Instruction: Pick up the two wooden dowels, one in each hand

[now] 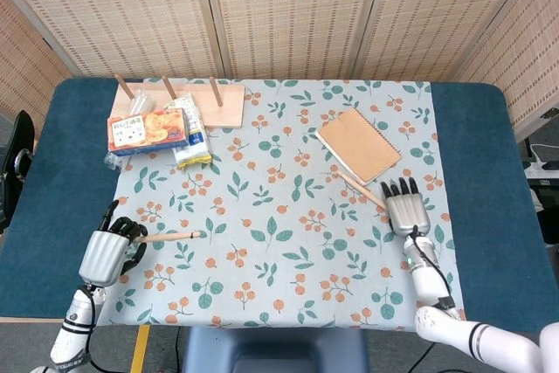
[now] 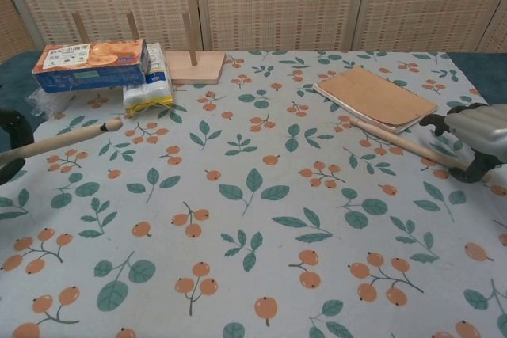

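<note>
My left hand [image 1: 109,251] grips one wooden dowel [image 1: 170,236] at the front left. The stick juts right from the fist, held clear of the cloth. In the chest view that dowel [image 2: 63,138] slants up from the left edge, where only a sliver of the left hand [image 2: 8,152] shows. The second dowel [image 1: 362,188] lies flat on the cloth below the notebook. My right hand [image 1: 404,211] rests over its near end, fingers stretched out and apart. From the chest, the right hand [image 2: 474,138] arches over the dowel [image 2: 396,146], whose near end is hidden beneath it.
A tan notebook [image 1: 358,144] lies just behind the second dowel. At the back left are a wooden peg board [image 1: 223,104], a snack box [image 1: 147,131] and a yellow-ended packet [image 1: 190,141]. The leaf-print cloth [image 1: 288,251] covers the blue table.
</note>
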`<action>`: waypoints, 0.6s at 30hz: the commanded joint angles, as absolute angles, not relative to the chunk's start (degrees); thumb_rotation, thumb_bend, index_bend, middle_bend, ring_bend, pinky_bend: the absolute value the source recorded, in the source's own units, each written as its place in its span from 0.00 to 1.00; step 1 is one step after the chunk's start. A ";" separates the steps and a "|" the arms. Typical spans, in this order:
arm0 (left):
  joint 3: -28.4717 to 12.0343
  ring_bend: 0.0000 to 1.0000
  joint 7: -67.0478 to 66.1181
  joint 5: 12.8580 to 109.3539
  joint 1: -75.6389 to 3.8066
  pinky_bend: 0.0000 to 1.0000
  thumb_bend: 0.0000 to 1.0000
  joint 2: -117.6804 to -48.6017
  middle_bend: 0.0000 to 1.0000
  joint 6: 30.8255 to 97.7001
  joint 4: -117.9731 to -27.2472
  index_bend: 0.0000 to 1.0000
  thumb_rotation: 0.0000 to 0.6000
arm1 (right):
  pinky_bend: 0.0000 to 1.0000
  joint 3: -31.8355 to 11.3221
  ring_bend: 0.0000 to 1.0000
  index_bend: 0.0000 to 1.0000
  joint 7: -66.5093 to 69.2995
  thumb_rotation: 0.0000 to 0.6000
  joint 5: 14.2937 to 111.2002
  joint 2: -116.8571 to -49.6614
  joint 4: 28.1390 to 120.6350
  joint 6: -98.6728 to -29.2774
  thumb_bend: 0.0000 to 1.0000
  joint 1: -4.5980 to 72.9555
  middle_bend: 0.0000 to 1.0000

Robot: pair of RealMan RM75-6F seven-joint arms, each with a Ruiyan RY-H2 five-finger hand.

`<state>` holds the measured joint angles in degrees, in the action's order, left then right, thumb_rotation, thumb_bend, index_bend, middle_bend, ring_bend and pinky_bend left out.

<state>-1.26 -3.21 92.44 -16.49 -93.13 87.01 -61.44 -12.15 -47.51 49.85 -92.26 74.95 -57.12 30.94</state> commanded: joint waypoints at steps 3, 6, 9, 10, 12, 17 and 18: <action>-1.36 0.37 -3.04 92.41 -16.49 0.09 0.47 -92.97 0.72 86.97 -61.49 0.80 1.00 | 0.00 -11.06 0.07 0.26 -48.52 1.00 48.89 -92.70 74.64 -58.12 0.34 31.55 0.30; -1.35 0.37 -3.23 92.49 -16.49 0.09 0.47 -92.96 0.72 86.97 -61.51 0.80 1.00 | 0.00 -10.38 0.09 0.31 -48.86 1.00 48.70 -92.51 75.05 -58.82 0.34 31.69 0.34; -1.37 0.37 -3.60 92.49 -16.49 0.09 0.47 -93.01 0.72 86.90 -61.38 0.80 1.00 | 0.00 -9.77 0.13 0.36 -49.44 1.00 48.23 -92.36 75.36 -59.29 0.34 31.87 0.37; -1.37 0.37 -3.67 92.49 -16.49 0.09 0.47 -93.01 0.72 86.86 -61.37 0.80 1.00 | 0.00 -9.58 0.14 0.37 -49.75 1.00 48.02 -92.33 75.40 -59.42 0.34 31.95 0.37; -1.38 0.37 -3.97 92.49 -16.47 0.09 0.47 -93.04 0.72 86.85 -61.21 0.80 1.00 | 0.00 -9.14 0.14 0.37 -50.34 1.00 47.65 -92.17 75.77 -59.68 0.34 32.12 0.37; -1.42 0.37 -4.32 92.42 -16.48 0.09 0.47 -93.12 0.72 86.74 -60.92 0.80 1.00 | 0.00 -8.62 0.14 0.37 -51.11 1.00 47.09 -91.97 76.22 -60.24 0.34 32.34 0.38; -1.42 0.37 -4.33 92.42 -16.48 0.09 0.47 -93.12 0.72 86.73 -60.91 0.80 1.00 | 0.00 -8.59 0.14 0.37 -51.17 1.00 47.00 -91.96 76.24 -60.26 0.34 32.37 0.38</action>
